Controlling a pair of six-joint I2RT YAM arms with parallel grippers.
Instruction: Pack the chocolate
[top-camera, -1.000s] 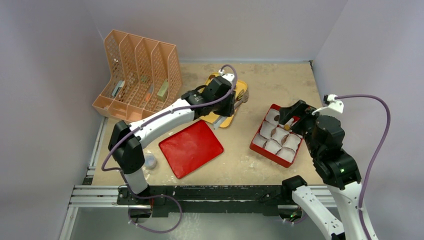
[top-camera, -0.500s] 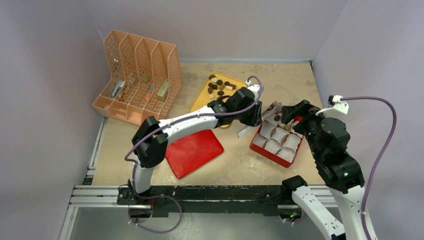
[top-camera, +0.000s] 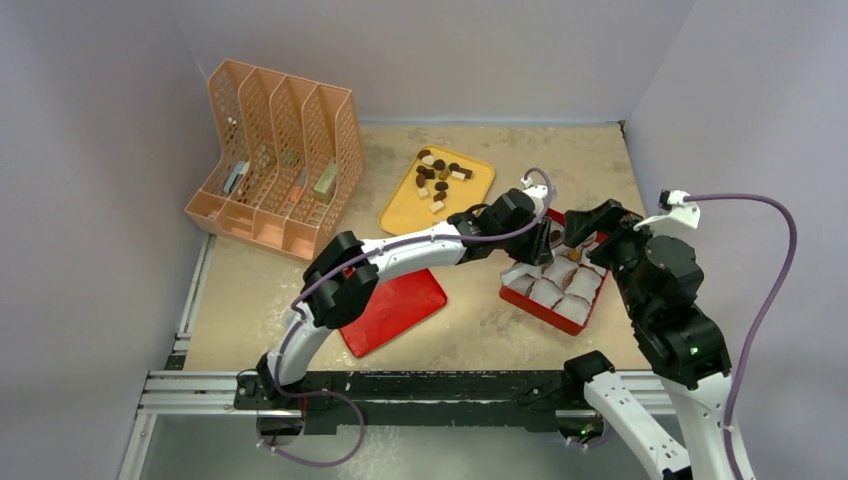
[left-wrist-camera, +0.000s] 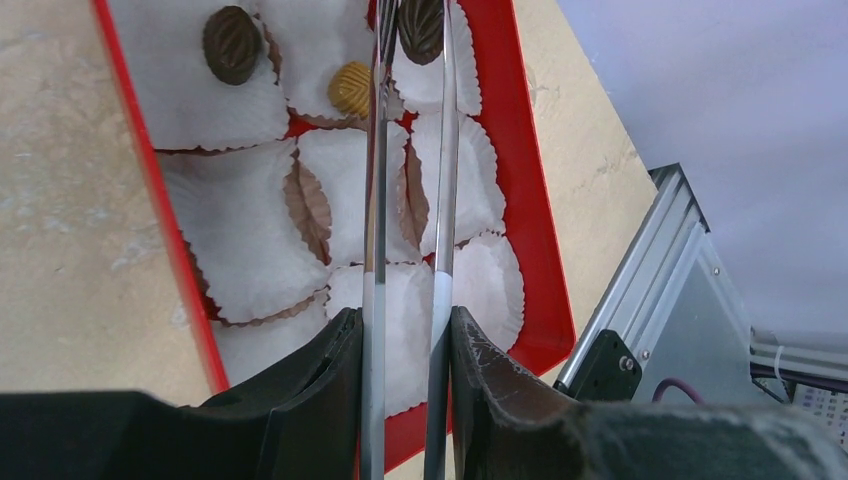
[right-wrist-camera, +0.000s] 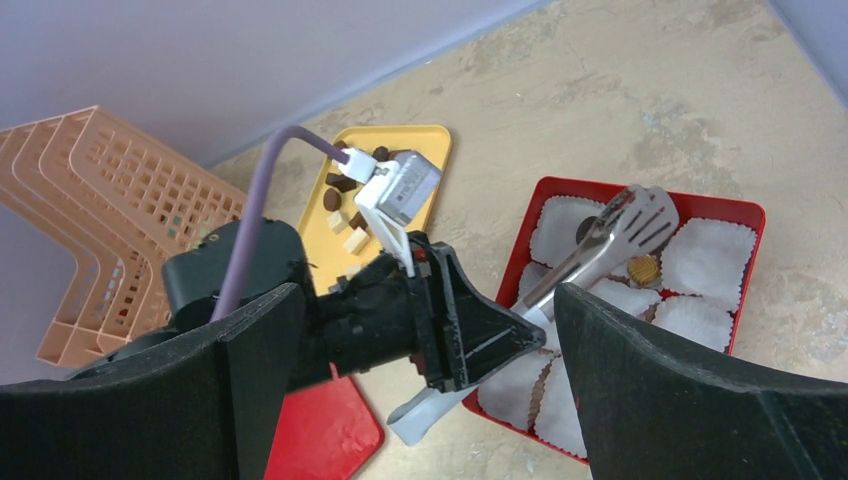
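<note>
Left fingers (left-wrist-camera: 320, 395) clamp the handles of slim steel tongs (left-wrist-camera: 376, 220). A dark brown ridged chocolate (left-wrist-camera: 421, 27) sits between the tips, straight ahead along the tongs' long axis, above a white paper cup (left-wrist-camera: 468, 80) at the far end of the red box (left-wrist-camera: 538, 220). Right fingers (right-wrist-camera: 660, 390): spread wide, empty, alongside. Right arm nearer the top camera.

Top cam: fixed, high off near edge of beige table (top-camera: 590, 160), tilted down+fwd, far enough to take it all in. L wrist cam: v. close, sights along silver metal tongs (left-wrist-camera: 441, 300) in left gripper (left-wrist-camera: 405, 330), down into red rectangular box of white paper cups (left-wrist-camera: 535, 180). R wrist cam: higher, further back, faces back-left. All 3 share that box; top + R wrist also share yellow plastic tray (top-camera: 405, 212), orange mesh file rack (top-camera: 270, 150).
</note>
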